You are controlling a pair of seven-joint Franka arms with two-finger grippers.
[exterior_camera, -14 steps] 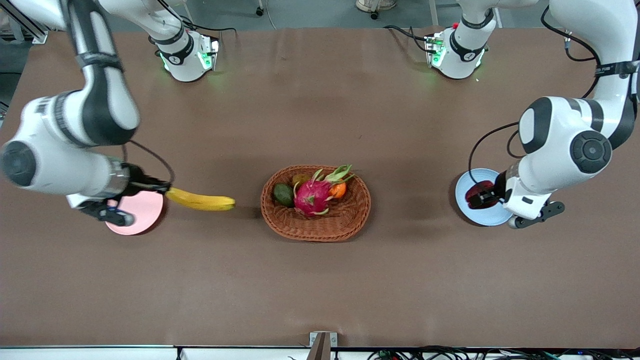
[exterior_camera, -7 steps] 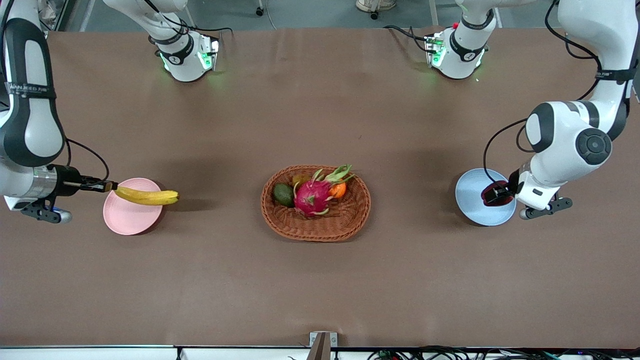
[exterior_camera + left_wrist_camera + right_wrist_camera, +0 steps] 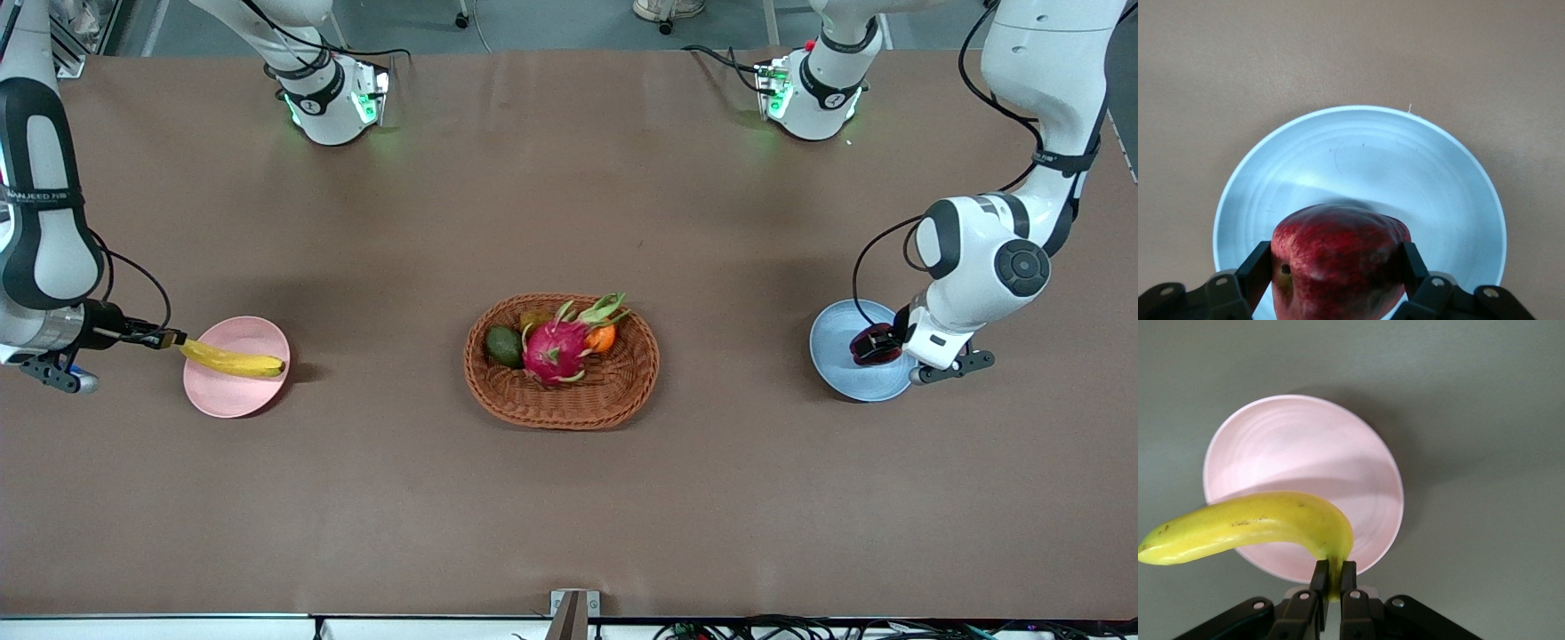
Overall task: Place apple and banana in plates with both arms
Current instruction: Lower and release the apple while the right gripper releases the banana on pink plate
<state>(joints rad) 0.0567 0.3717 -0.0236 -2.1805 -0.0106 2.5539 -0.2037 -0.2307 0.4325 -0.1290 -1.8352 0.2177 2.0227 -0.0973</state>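
Observation:
My right gripper (image 3: 175, 340) is shut on the stem end of the yellow banana (image 3: 233, 361) and holds it over the pale pink plate (image 3: 227, 396). In the right wrist view the fingers (image 3: 1319, 580) pinch the banana's (image 3: 1251, 524) stem above the pink plate (image 3: 1291, 453). My left gripper (image 3: 880, 345) is shut on the dark red apple (image 3: 869, 345) over the light blue plate (image 3: 836, 356). In the left wrist view the apple (image 3: 1338, 257) sits between the fingers (image 3: 1258, 267) above the blue plate (image 3: 1405, 167).
An oval brown wicker basket (image 3: 562, 411) stands mid-table and holds a magenta dragon fruit (image 3: 553, 350), a small orange (image 3: 602, 338) and a dark green avocado (image 3: 504, 346). The arm bases stand along the table edge farthest from the front camera.
My right gripper has carried the banana toward the right arm's end until it hangs over the pink plate. My left gripper with the apple has shifted a little over the blue plate.

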